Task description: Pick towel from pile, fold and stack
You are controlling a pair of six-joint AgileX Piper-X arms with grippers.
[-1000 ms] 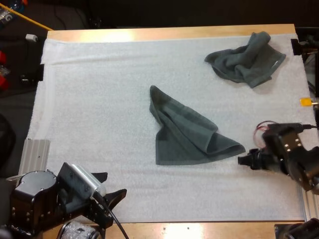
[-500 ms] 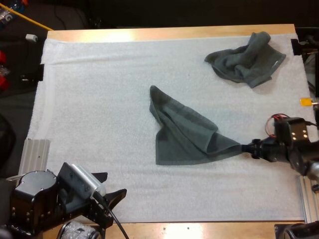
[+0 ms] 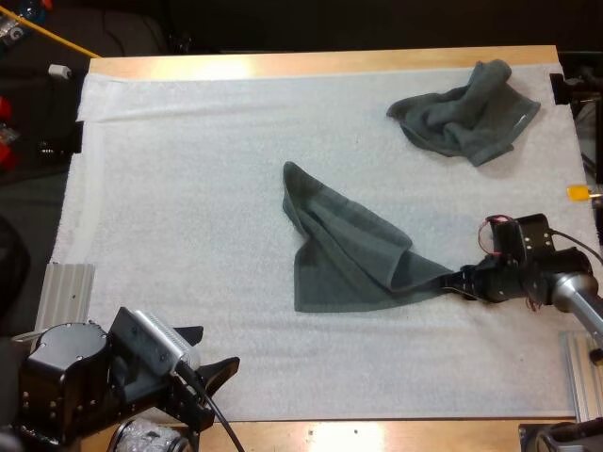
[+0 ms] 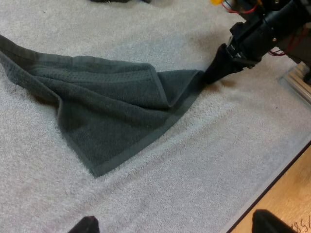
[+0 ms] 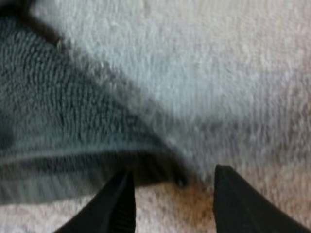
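Near-left edge of white mat (image 3: 188, 188): left gripper (image 3: 209, 348) parked, fingers wide apart, nothing held, well apart from the work.

Mid-mat: half-spread towel (image 3: 349, 245) lying flat, long axis diagonal from far-left tip to near-right corner.

At that near-right corner: right gripper (image 3: 464, 282), fingers (image 5: 119, 206) apart and straddling the corner hem, not yet pinched on it, going by the right wrist view.

Towel directly left of the right gripper, so right arm clearly the nearer one. Likely next: close on the corner, then lift or drag along the diagonal.

Far right: crumpled towel (image 3: 466, 113), the pile, untouched, well apart from both grippers.
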